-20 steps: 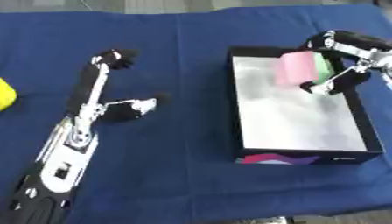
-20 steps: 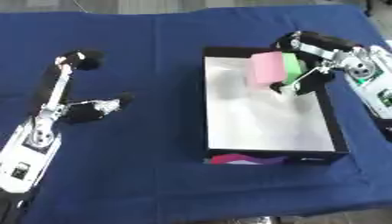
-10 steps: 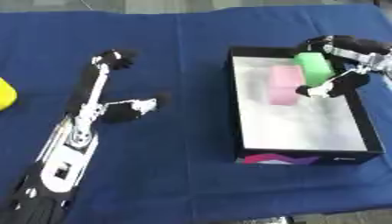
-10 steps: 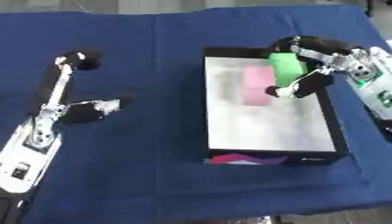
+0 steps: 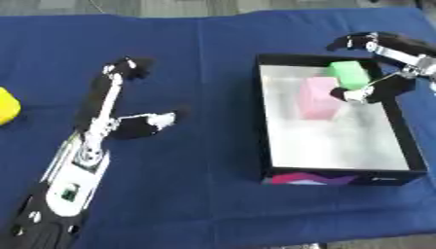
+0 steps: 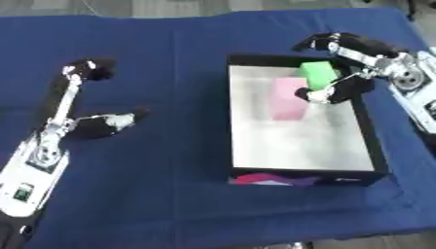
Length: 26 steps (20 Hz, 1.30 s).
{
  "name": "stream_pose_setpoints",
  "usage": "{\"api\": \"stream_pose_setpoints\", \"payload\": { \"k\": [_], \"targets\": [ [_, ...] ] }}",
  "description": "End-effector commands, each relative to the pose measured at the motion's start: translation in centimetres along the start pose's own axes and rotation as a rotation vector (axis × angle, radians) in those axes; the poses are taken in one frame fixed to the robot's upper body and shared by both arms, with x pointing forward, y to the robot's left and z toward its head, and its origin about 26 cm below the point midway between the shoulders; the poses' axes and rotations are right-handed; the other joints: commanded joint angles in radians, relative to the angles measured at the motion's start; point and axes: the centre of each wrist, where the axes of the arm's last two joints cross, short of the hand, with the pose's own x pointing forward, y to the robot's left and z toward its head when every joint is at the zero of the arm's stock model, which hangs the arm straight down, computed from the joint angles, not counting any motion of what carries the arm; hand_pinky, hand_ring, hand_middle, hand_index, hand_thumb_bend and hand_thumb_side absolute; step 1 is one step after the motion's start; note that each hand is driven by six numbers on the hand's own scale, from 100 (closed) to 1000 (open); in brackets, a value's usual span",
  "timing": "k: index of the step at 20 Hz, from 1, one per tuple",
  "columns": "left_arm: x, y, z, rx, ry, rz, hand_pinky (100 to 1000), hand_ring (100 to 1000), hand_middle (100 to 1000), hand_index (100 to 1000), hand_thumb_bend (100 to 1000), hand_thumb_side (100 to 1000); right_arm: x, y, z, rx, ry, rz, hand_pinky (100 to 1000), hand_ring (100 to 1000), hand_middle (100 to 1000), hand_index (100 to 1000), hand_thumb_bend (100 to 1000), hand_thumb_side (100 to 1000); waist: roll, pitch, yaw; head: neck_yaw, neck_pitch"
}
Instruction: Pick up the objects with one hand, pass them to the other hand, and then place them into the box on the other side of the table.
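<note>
A black box (image 5: 409, 147) with a pale floor stands on the right of the blue cloth. A pink block (image 5: 319, 97) lies inside it near the far end, and a green block (image 5: 347, 73) sits just behind it by the far right wall. My right hand (image 6: 380, 54) hovers over that corner, open, its fingers arched above the green block and its thumb below; neither touches a block. My left hand (image 5: 91, 145) hovers open above the cloth at the left, fingers stretched away from me. A yellow object (image 5: 7, 104) shows at the left edge.
The blue cloth (image 5: 196, 185) covers the whole table. The box's near wall carries a pink and purple label (image 5: 311, 179). Bare cloth lies between my left hand and the box.
The pink block has left my right hand and now lies on the box floor. The right hand has opened wider and drawn back over the green block. My left hand has not moved.
</note>
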Motion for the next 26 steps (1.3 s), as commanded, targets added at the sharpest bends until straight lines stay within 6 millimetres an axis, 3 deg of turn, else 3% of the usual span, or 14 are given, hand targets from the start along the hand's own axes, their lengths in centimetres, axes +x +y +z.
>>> {"api": "stream_pose_setpoints", "payload": {
  "k": [1, 2, 3, 7, 12, 16, 26],
  "targets": [
    [0.3, 0.9, -0.5, 0.02, -0.021, -0.012, 724, 661, 619, 792, 781, 484, 0.8, -2.1, 0.4, -0.071, -0.013, -0.018, 898, 979, 836, 901, 276, 333, 0.002, -0.039, 0.0, 0.007, -0.015],
    [0.3, 1.0, -0.5, 0.022, -0.02, -0.013, 723, 661, 619, 792, 777, 485, 1.1, -2.4, 0.4, -0.101, -0.022, -0.052, 899, 982, 826, 892, 139, 285, 0.003, -0.039, 0.001, 0.009, -0.015],
    [0.3, 1.0, -0.5, 0.024, -0.02, -0.014, 723, 661, 619, 792, 775, 484, 1.5, -2.8, 0.4, -0.134, -0.036, -0.094, 899, 978, 818, 884, 100, 261, 0.004, -0.039, 0.002, 0.011, -0.016],
    [0.4, 1.8, -0.6, 0.043, -0.016, -0.021, 723, 661, 618, 791, 772, 477, 3.5, -4.5, 0.4, -0.264, -0.119, -0.297, 905, 982, 806, 868, 100, 252, 0.006, -0.04, 0.006, 0.021, -0.016],
    [0.5, 4.4, -1.2, 0.078, 0.013, -0.055, 729, 672, 627, 799, 734, 467, 5.6, -6.3, 0.7, -0.354, -0.219, -0.452, 913, 988, 803, 865, 100, 379, 0.013, -0.044, 0.015, 0.036, -0.014],
    [0.3, 7.9, -1.7, 0.06, 0.092, -0.136, 737, 691, 644, 803, 727, 456, 5.9, -6.8, 1.0, -0.376, -0.239, -0.503, 906, 979, 789, 854, 100, 266, 0.02, -0.047, 0.022, 0.045, -0.012],
    [-0.8, 17.1, -2.3, -0.099, 0.292, -0.335, 747, 721, 664, 807, 775, 460, 5.1, -7.3, 2.1, -0.429, -0.205, -0.535, 906, 977, 784, 850, 100, 287, 0.03, -0.049, 0.039, 0.053, -0.003]
  ]
}}
